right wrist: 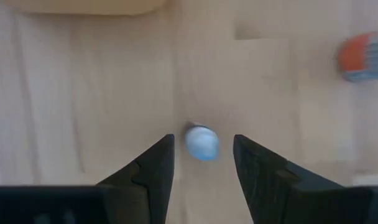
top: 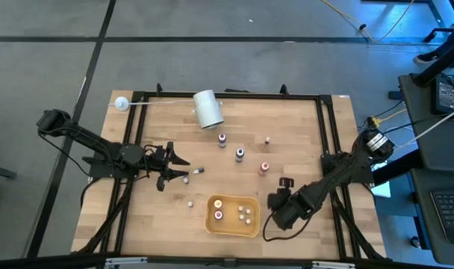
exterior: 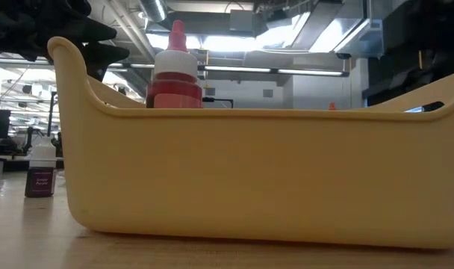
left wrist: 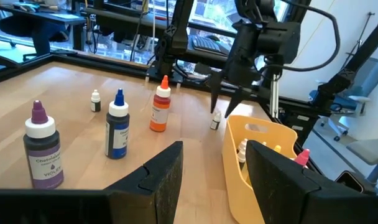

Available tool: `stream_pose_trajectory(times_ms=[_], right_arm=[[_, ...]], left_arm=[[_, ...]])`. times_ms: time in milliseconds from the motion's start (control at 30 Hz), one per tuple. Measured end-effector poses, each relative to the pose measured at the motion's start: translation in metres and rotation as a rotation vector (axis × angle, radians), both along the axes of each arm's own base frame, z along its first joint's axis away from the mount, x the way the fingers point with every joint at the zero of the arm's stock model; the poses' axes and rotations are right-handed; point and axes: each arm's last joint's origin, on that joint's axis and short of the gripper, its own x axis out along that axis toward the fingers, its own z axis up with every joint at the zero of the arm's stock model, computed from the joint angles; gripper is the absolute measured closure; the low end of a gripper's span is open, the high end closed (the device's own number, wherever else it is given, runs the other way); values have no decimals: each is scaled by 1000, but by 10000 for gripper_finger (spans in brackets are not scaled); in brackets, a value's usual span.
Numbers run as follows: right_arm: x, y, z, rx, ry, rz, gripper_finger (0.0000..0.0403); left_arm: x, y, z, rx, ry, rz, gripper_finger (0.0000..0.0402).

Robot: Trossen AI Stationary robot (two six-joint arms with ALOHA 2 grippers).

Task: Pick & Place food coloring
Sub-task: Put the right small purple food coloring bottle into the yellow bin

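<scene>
The left gripper [top: 184, 169] hovers over the table's left half, fingers apart and empty; the yellow tray [top: 212, 221] hides most of its bottles (only 1 red-capped one [exterior: 175, 71] rises above the wall in the low view). 4 dropper bottles [left wrist: 118, 124] stand upright mid-table, caps up. The right gripper [right wrist: 202, 163] points down, fingers spread around a blurred white cap [right wrist: 201, 142], not touching.
</scene>
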Motion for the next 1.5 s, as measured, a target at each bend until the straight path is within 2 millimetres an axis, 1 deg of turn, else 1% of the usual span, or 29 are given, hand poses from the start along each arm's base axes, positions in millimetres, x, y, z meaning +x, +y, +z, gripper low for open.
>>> stream_pose_trajectory(times_ms=[200, 267, 367, 567, 633, 733, 833, 900, 1000, 1067, 1133, 1200, 1267, 1367, 1500], right_arm=[[-1, -6, -12, 22, -3, -13, 236], [-1, -8, -13, 18, 3, -17, 242], [0, -9, -13, 31, 9, -15, 265], [1, -9, -13, 27, 6, 30, 335], [2, -9, -13, 28, 3, 32, 340], [3, -8, -5, 16, 27, 30, 340], [8, -4, 19, -7, 53, 1, 340], [14, 0, 40, -24, 30, -4, 340], [30, 8, 72, 36, -87, -5, 340], [41, 13, 88, 63, -162, 29, 339], [51, 20, 98, 78, -223, 87, 338], [63, 26, 102, 74, -259, 144, 338], [74, 34, 101, 71, -271, 191, 337], [89, 47, 93, 78, -242, 266, 337], [107, 61, 80, 97, -205, 316, 336]], left_arm=[[0, 0, 0, 0, 2, 0, 231], [0, 0, 0, 0, 1, 0, 231], [0, 0, 0, 1, 4, 0, 231], [0, 0, 0, 1, 5, 1, 231], [0, 0, -1, 1, 5, 0, 231], [0, 0, 0, -3, 5, 1, 231], [0, 0, -1, -21, 6, 2, 231], [0, 0, -1, -22, 6, 2, 231], [0, 0, -1, -22, 6, 2, 231], [0, 0, -1, -22, 7, 2, 231], [0, 0, 0, -22, 6, 2, 231], [0, 0, -1, -22, 7, 3, 231], [0, 0, -1, -22, 7, 3, 231], [0, 0, -1, -22, 7, 3, 231], [0, 0, -1, -22, 7, 3, 231]])
